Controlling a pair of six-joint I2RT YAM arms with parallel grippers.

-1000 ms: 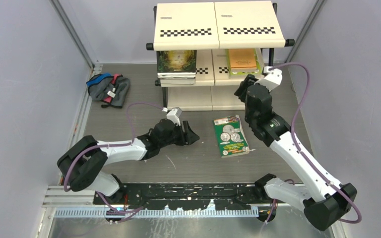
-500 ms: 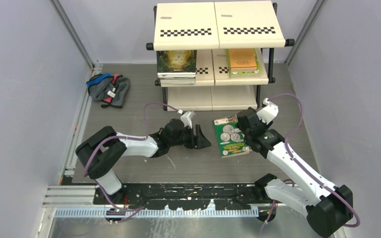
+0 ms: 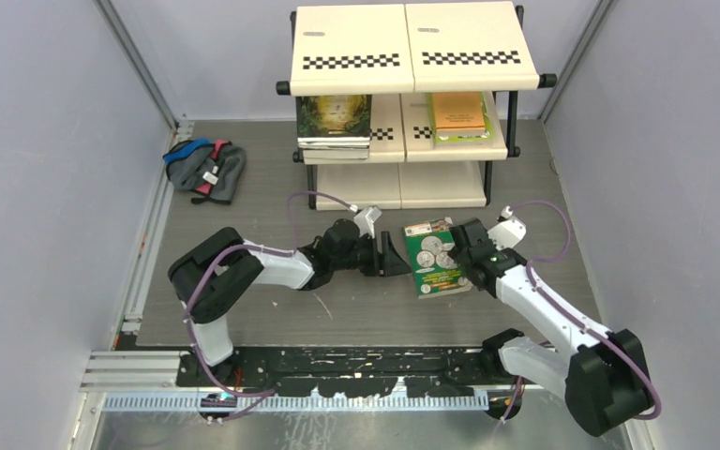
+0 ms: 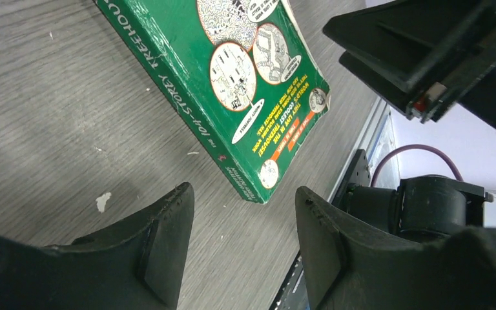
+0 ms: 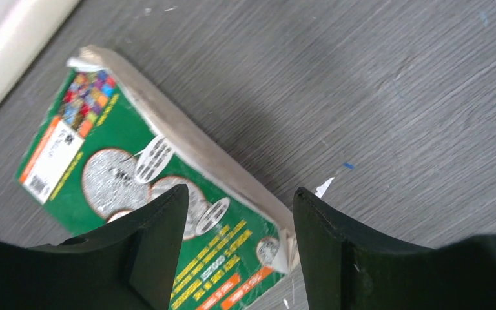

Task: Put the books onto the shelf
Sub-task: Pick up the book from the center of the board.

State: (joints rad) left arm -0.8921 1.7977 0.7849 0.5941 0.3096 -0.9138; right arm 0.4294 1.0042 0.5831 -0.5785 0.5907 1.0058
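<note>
The left arm reaches low and almost flat across the bench (image 3: 337, 314), its elbow folded back near its base and its forearm stretched to the right, so that the left gripper (image 3: 396, 255) points sideways at the spine of the green paperback (image 3: 434, 258). From the left wrist, that gripper (image 4: 242, 213) stands spread, both fingers clear of the book (image 4: 245, 84), whose near spine corner lies just ahead of the gap and touches neither of them. The right arm rises from its base at the near right and slants up and to the left, its wrist bent down over the book's right side, with the right gripper (image 3: 462, 251) above the page edge. The right wrist view shows this gripper (image 5: 236, 206) also spread wide, hovering over the book's (image 5: 135, 187) worn page edge near one corner and holding nothing. The green paperback lies flat, cover up, on the bench between the two grippers, just in front of the shelf's (image 3: 412, 47) bottom tier. On the middle tier a dark green-gold book (image 3: 334, 114) tops a small stack at the left, and an orange book (image 3: 457, 111) lies at the right. A grey-blue cloth bundle (image 3: 206, 169) sits well apart at the far left.
</note>
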